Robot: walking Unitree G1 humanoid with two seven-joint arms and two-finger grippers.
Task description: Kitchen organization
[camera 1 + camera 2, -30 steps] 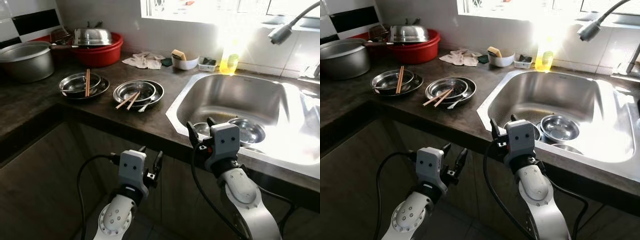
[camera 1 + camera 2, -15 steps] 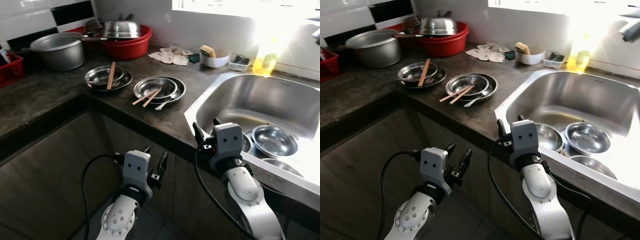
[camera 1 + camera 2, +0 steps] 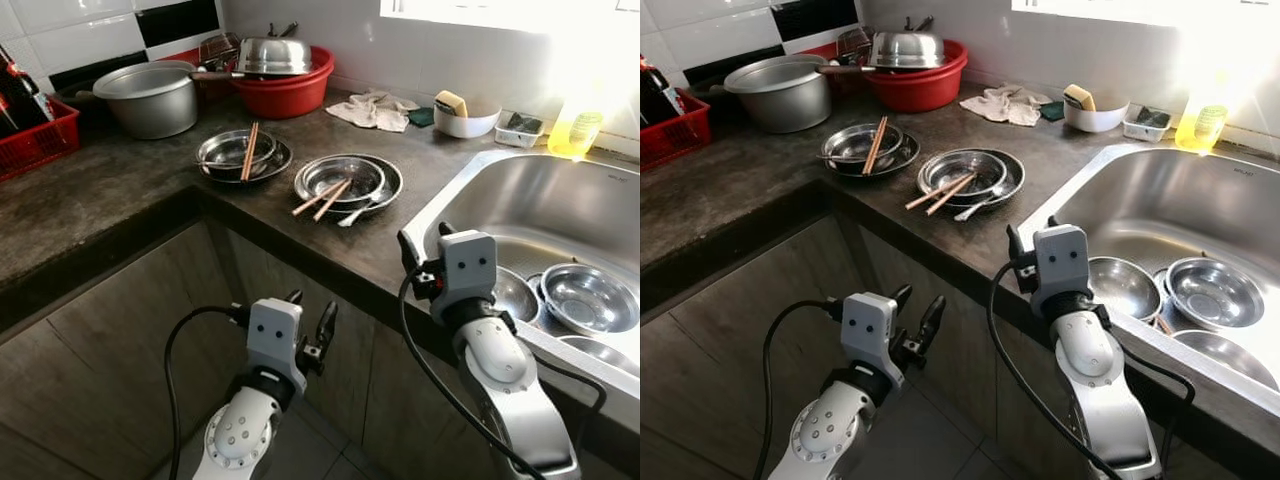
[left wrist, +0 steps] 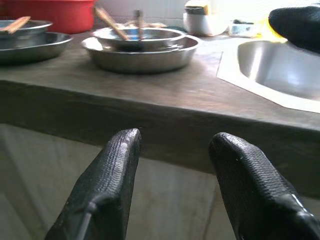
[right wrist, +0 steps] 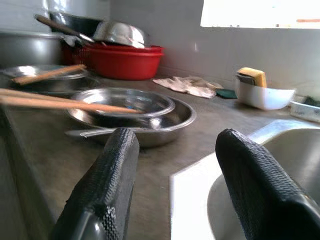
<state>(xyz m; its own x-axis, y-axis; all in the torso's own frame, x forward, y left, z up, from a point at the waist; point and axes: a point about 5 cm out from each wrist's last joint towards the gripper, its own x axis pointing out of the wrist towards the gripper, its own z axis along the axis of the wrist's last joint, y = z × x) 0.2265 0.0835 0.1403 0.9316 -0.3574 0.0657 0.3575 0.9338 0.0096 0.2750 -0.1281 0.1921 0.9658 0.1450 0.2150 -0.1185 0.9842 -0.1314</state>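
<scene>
The right gripper (image 3: 1030, 240) hovers with its fingers spread apart and nothing between them, level with the edge of the surface (image 3: 120, 190) where it meets the sink (image 3: 560, 200). Just ahead of it and slightly to its left sits a stack of steel plates (image 3: 348, 181) with a pair of chopsticks (image 3: 320, 198) lying across the top and a spoon (image 3: 362, 207) resting at the near side. A second steel dish (image 3: 243, 153) with chopsticks across it sits farther to the left, well beyond reach of this gripper. To the right of the right gripper, down in the sink, lie several steel bowls (image 3: 587, 297). The left gripper (image 3: 308, 325) hangs lower, in front of the cabinet door (image 3: 120, 330) below the surface, its fingers also spread and empty. The plates look stiff, light and smooth, so they would likely slip under a pinch on the flat; the raised rim nearest the right gripper seems the best place to take hold, one finger inside and one outside. The chopsticks are loose and would probably roll off if the stack tilts, so keeping it level matters. Behind the stack, a red basin (image 3: 285, 92) with a steel lid, a big pot (image 3: 148, 97), a rag (image 3: 376, 108) and a white bowl with a sponge (image 3: 460, 115) stand along the wall.
</scene>
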